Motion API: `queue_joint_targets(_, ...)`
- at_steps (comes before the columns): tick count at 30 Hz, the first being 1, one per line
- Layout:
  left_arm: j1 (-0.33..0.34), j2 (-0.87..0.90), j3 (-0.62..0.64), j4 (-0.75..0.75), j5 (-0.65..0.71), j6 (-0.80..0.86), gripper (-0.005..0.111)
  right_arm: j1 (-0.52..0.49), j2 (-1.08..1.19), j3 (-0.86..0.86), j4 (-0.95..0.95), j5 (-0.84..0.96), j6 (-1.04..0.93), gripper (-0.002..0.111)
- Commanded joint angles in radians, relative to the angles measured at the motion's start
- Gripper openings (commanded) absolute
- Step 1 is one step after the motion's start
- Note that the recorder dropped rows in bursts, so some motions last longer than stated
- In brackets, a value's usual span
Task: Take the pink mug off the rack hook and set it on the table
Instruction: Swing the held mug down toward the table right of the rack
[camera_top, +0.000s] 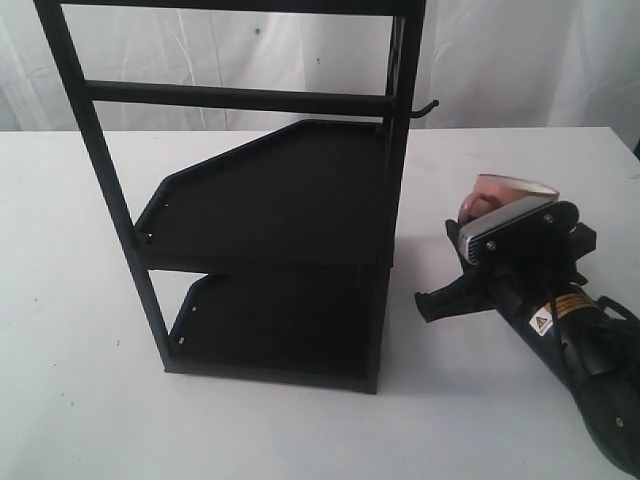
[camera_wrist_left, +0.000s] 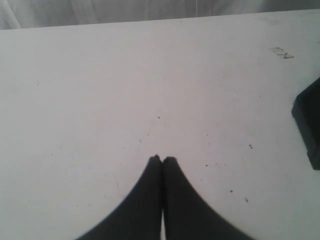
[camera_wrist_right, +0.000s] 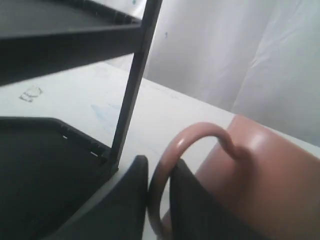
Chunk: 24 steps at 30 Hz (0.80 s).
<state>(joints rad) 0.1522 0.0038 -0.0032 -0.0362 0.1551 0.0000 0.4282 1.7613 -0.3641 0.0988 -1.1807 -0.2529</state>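
Observation:
The pink mug (camera_top: 508, 189) is off the rack hook (camera_top: 428, 107), low over the white table (camera_top: 70, 330) to the right of the black rack (camera_top: 270, 200). My right gripper (camera_top: 477, 214) is shut on the mug's loop handle (camera_wrist_right: 200, 131), with one finger on each side of the loop. In the right wrist view, the gripper (camera_wrist_right: 159, 167) shows with the mug body (camera_wrist_right: 272, 175) beside it. The mug's base is off the table. The hook is bare. My left gripper (camera_wrist_left: 162, 159) is shut with nothing in it, over bare table, and is out of the exterior view.
The rack's upright post (camera_wrist_right: 132, 85) and lower tray (camera_wrist_right: 40, 170) stand close beside the right gripper. A dark corner of the rack (camera_wrist_left: 309, 125) shows at the edge of the left wrist view. A white curtain (camera_top: 520, 50) hangs behind the table.

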Motion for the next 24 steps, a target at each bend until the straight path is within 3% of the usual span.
queue_joint_targets(1,-0.006,-0.004,0.003,-0.009,-0.005,0.0,0.0,-0.01,0.028,-0.03,-0.001,-0.04,-0.005,0.017)
queue_joint_targets(14,-0.006,-0.004,0.003,-0.009,-0.005,0.0,0.0,-0.01,0.078,-0.044,-0.003,-0.04,-0.005,0.017)
queue_joint_targets(24,-0.006,-0.004,0.003,-0.009,-0.005,0.0,0.0,-0.01,0.081,-0.094,-0.029,-0.04,-0.005,0.0)
